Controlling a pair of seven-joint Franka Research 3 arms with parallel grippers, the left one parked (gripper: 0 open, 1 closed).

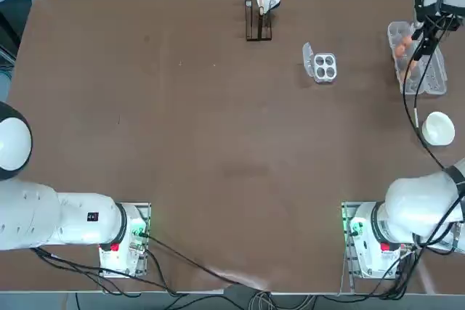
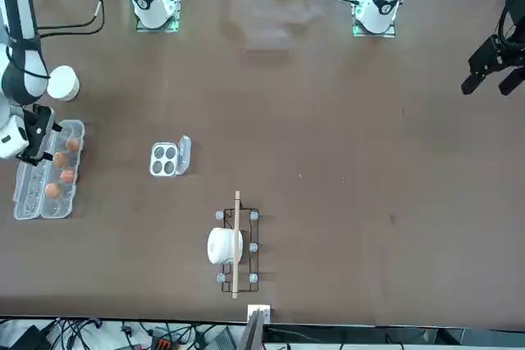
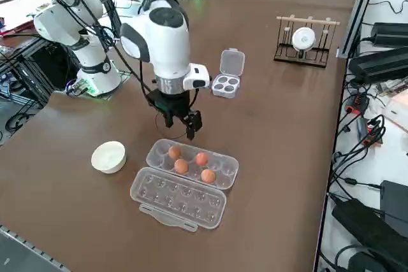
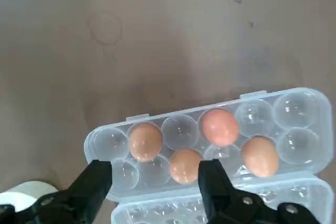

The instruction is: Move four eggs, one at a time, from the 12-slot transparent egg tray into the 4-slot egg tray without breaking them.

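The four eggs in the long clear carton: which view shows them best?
The right wrist view: the four eggs fill the frame, each in its own cup of the carton, just beyond the open right claw. The right side view shows all four, smaller. The front view shows them small. From overhead they show small, beside the arm.

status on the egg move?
Right gripper open, empty, above long tray. Four eggs in its cups. Small tray empty, lid open. Path clear.

four eggs [image 2: 63, 168] in long clear tray [image 2: 33, 199], small tray [image 2: 165, 160] empty
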